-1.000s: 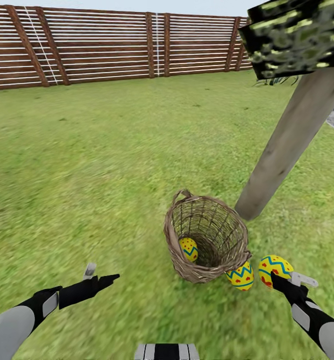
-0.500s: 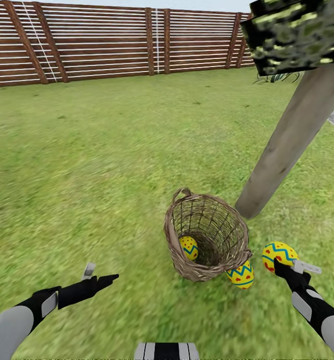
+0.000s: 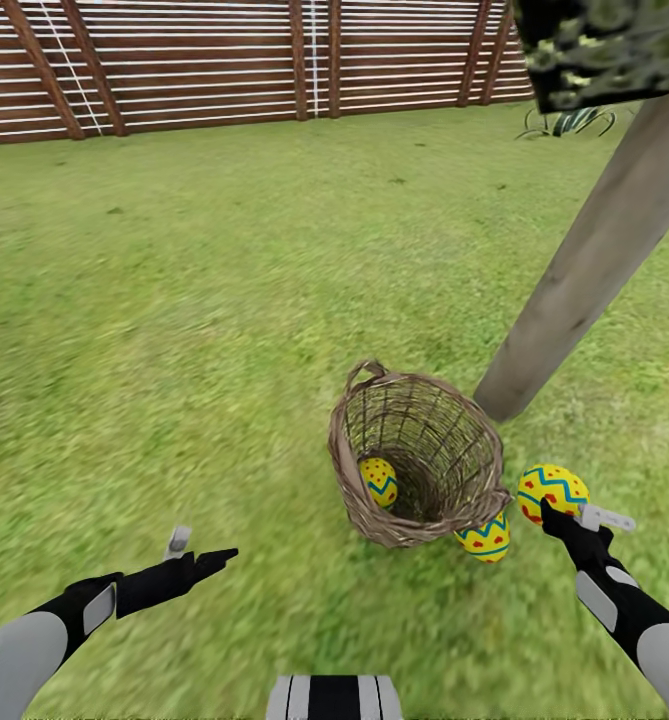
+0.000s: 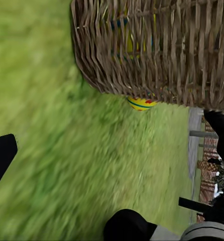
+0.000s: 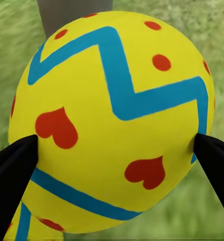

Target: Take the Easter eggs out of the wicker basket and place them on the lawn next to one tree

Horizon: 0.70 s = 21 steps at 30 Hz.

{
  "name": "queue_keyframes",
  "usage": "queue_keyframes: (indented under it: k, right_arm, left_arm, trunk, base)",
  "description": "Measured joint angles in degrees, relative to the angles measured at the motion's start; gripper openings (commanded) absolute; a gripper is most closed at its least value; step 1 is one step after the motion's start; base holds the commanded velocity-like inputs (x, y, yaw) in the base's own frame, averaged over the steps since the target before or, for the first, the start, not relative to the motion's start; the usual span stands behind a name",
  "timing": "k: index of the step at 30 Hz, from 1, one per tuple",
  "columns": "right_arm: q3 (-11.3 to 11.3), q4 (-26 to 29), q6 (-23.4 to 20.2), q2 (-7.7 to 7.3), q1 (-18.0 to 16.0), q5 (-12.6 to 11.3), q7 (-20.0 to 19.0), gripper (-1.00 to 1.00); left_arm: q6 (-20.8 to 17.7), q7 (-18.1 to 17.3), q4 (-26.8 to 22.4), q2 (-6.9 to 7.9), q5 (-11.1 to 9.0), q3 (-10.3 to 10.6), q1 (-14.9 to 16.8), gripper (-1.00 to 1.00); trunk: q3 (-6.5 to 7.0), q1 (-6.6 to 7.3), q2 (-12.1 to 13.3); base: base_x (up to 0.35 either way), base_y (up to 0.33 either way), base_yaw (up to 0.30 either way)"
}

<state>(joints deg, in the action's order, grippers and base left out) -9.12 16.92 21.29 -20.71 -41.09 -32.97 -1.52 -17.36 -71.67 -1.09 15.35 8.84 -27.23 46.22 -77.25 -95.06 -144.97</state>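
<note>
Egg (image 5: 114,118) pinched between right fingers (image 5: 11,173); lawn (image 3: 194,300) below.

One egg (image 3: 378,481) lies in the basket (image 3: 419,462), two eggs (image 3: 483,538) right of it, before the tree (image 3: 584,270).

Three Easter eggs (image 3: 378,481) (image 3: 484,537) (image 3: 551,492), one wicker basket (image 3: 414,460), one tree (image 3: 589,260), two grippers (image 3: 196,552) (image 3: 566,516)

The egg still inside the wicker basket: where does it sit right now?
In the head view, that egg lies low inside the wicker basket, against its left wall, with the tree trunk standing beyond the basket to the right.
</note>
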Motion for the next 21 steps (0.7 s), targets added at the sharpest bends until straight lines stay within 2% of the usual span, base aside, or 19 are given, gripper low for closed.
queue_keyframes:
  k: [11, 21]
  right_arm:
    - [0.00, 0.01, 0.08, 0.01, 0.00, 0.02, 0.00, -1.00]
    - [0.01, 0.01, 0.08, 0.01, 0.00, 0.01, 0.00, -1.00]
  left_arm:
    - [0.00, 0.07, 0.00, -0.15, -0.04, 0.00, 0.00, 1.00]
    - [0.00, 0.07, 0.00, -0.23, -0.05, -0.05, 0.00, 1.00]
  trunk:
    - [-2.44, -0.28, -0.15]
    - [-2.45, -0.28, -0.15]
  base:
    - [0.000, 0.000, 0.000]
    - [0.000, 0.000, 0.000]
